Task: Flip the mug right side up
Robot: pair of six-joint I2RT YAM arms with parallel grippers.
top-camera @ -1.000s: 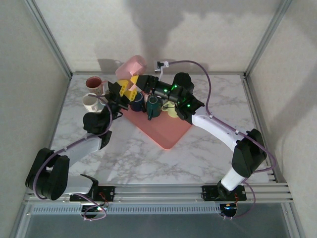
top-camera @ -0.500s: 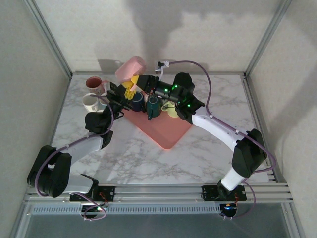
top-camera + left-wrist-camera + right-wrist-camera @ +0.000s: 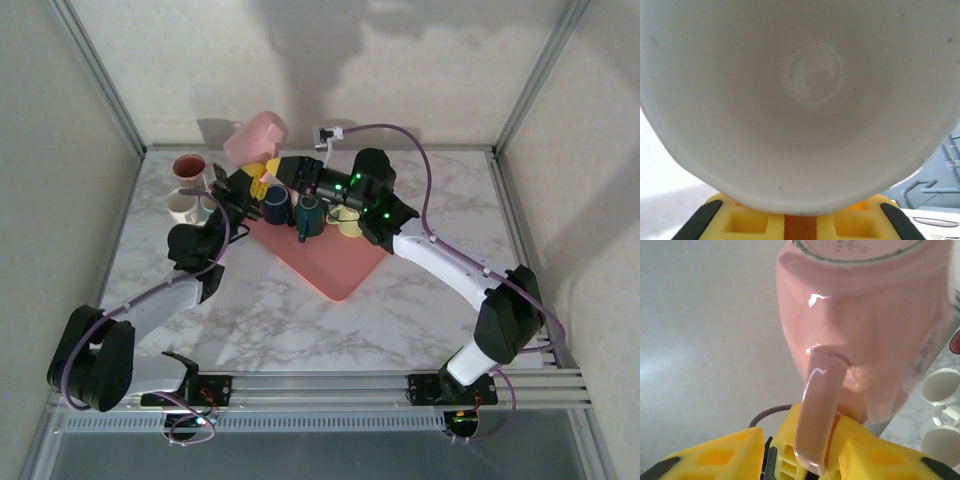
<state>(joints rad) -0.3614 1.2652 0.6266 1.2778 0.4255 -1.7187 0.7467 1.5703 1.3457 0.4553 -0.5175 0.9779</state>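
Note:
The pink mug (image 3: 257, 136) hangs tilted in the air above the back left of the pink tray (image 3: 335, 270). My left gripper (image 3: 251, 182) is shut on its rim from below; in the left wrist view the mug's pale inside (image 3: 805, 100) faces the camera, with the rim pinched between the yellow pads (image 3: 745, 220). My right gripper (image 3: 273, 166) stands open at the mug's other side. In the right wrist view the handle (image 3: 817, 405) lies between its spread fingers, against the right finger (image 3: 875, 455) and apart from the left one. The mug's base (image 3: 855, 247) points up in that view.
On the tray stand a dark blue mug (image 3: 277, 205), a green mug (image 3: 308, 215) and a pale yellow mug (image 3: 347, 222). A red mug (image 3: 189, 168) and a white mug (image 3: 184, 206) sit on the marble at the left. Walls enclose the table at the back and both sides.
My left gripper has shut on the mug's rim. My right gripper has opened off the handle. The mug has shifted slightly left.

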